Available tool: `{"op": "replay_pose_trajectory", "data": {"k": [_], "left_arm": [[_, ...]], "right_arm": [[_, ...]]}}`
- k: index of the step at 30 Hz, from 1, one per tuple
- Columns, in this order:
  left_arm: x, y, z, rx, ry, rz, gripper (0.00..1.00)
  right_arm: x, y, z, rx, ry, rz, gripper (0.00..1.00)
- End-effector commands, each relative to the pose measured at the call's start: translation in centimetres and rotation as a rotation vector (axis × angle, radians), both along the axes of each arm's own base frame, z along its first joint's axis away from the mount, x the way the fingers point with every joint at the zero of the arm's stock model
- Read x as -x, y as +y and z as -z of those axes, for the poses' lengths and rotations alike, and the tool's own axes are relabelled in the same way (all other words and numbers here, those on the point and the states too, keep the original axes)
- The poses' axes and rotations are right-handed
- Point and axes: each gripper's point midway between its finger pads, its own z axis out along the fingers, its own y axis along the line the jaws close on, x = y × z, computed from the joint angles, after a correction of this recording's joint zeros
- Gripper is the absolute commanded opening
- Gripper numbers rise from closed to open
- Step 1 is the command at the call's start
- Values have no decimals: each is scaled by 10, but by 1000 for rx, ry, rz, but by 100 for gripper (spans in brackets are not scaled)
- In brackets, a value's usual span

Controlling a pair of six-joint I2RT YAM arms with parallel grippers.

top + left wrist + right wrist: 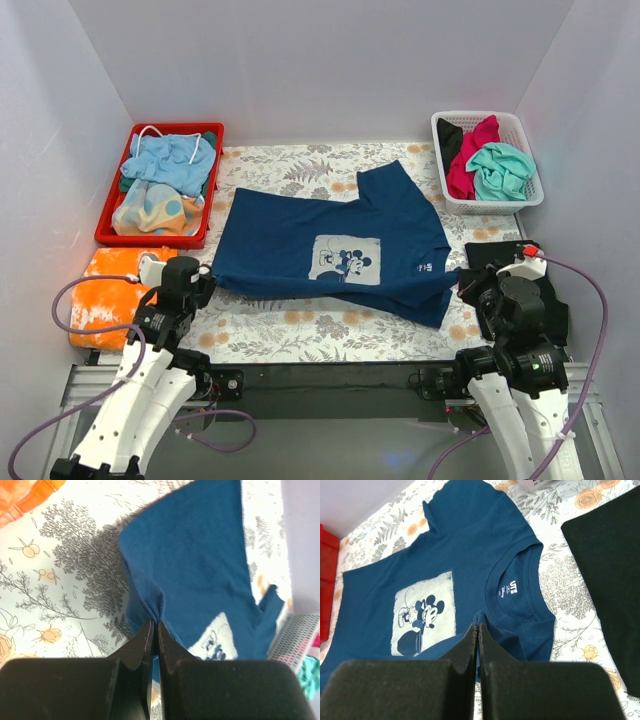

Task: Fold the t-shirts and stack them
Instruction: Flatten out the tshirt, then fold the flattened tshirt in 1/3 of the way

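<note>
Navy-blue t-shirt (300, 235) lies spread on the floral mat (300, 330); left gripper (155, 626) and right gripper (478, 626) each pinch its near edge and should lift evenly, keeping the fold square.

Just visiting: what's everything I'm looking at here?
navy t-shirt: one, blue with mouse print, spread mid-table
black t-shirt: one, black, flat, near right
white basket: one, back right, holding magenta tee, teal tee, black garment
red tray: one, back left, holding pale blue cloth, patterned cloth
orange cloth: one, near left
table cover: one, floral
left gripper: one, black, shut on navy t-shirt's edge
right gripper: one, black, shut on it near collar
</note>
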Motion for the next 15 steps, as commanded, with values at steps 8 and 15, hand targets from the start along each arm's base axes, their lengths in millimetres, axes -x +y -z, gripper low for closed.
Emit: {"op": "replay_pose_trajectory", "data": {"k": [8,15], "left_arm": [[-46,9,-30,-94,-131,-45,0],[-68,4,-12,-116,-96,-39,0]], "right_arm": [[-35,14,7,0,-11,-40,1],[-60,21,10,18,-23,-58,1]]}}
